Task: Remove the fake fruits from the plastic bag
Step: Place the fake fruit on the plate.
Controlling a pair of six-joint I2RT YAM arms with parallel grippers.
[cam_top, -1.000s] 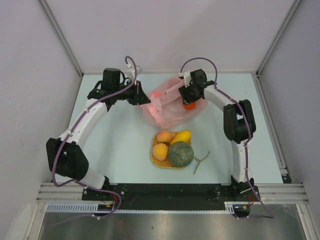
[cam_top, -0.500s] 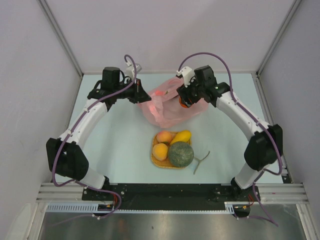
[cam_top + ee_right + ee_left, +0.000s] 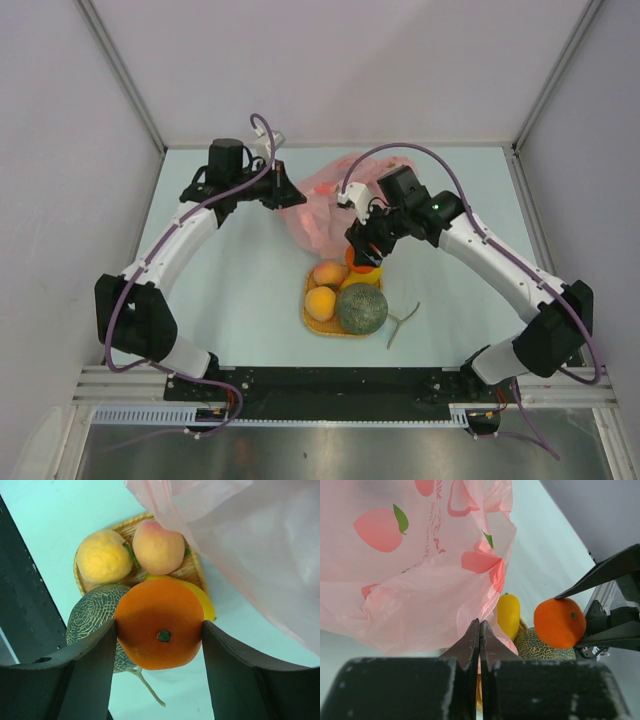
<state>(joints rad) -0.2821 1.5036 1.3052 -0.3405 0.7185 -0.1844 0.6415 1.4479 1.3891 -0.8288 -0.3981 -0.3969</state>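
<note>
The right end effector point(image 3: 365, 255) squeezes the orange point(image 3: 157, 615) right above the mat point(image 3: 192, 570), mid-worktop point(image 3: 250, 290); the drop is straight down. The left end effector point(image 3: 479, 630) is pinched shut on the bag point(image 3: 410, 580) near the far edge.

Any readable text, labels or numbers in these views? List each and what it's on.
Small red lettering on the plastic bag, running vertically beside a peach print: too small and crinkled to read.
Larger red outlined characters near the bag's top fold: folded and cut off, unreadable.
No other text shows in any view.
</note>
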